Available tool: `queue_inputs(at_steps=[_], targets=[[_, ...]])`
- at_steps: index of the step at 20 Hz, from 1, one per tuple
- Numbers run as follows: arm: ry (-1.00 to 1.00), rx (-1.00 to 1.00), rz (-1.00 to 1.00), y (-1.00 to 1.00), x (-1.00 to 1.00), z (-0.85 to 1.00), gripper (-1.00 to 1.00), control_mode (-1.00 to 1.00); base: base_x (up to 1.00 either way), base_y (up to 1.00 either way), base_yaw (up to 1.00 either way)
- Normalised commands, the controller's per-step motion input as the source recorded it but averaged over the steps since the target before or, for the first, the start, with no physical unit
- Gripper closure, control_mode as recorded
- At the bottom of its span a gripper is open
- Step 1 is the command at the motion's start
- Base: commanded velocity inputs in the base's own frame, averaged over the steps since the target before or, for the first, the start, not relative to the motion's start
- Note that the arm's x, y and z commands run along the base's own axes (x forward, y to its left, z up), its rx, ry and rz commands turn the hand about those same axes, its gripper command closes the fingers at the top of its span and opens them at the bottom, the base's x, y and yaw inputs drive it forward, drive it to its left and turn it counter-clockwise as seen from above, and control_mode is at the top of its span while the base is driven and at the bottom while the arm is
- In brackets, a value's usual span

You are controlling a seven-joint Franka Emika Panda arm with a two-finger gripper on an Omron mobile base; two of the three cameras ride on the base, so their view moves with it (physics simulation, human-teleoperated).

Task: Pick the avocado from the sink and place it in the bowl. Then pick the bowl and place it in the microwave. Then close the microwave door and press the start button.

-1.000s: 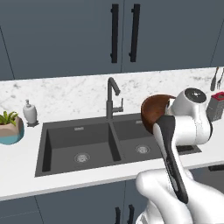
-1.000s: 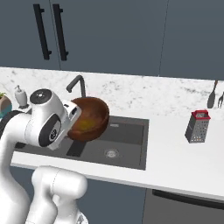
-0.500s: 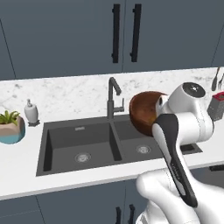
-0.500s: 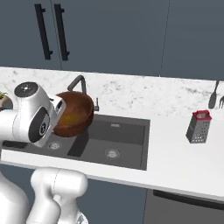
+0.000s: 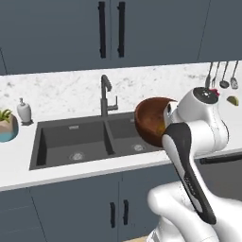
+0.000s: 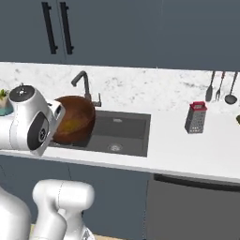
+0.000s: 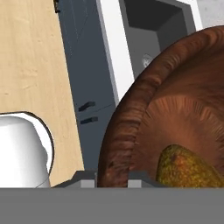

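The claw is clenched on the rim of the bowl, its 2 finger tips sitting on either side of the reddish-brown wall at the bottom of the hand view. The avocado lies inside the bowl, a brownish-green lump low in the hollow, touching the inner wall. In the left base view the bowl hangs in the air, tipped on its side, in front of the right basin of the sink, and the white arm hides its right part. In the right base view the bowl hangs over the near left edge of the sink, close against the arm's wrist, and a yellowish patch shows within it. The dark faucet stands upright behind the divider between the 2 basins. On the white table, well to the right of the sink, stands a grater with a red top. At the far left of the table sit a teal plant pot and a soap dispenser, just beside each other.
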Motion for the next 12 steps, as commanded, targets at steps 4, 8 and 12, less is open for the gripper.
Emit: queue_inputs(at_steps=[4, 8, 12], targets=[[0.0, 0.0, 0.0, 0.0, 0.0, 0.0, 1.0, 1.0, -0.53, -0.27, -0.42], [0.0, 0.0, 0.0, 0.0, 0.0, 0.0, 1.0, 1.0, -0.7, -0.03, -0.1], [0.0, 0.0, 0.0, 0.0, 0.0, 0.0, 1.0, 1.0, -0.59, -0.5, -0.44]])
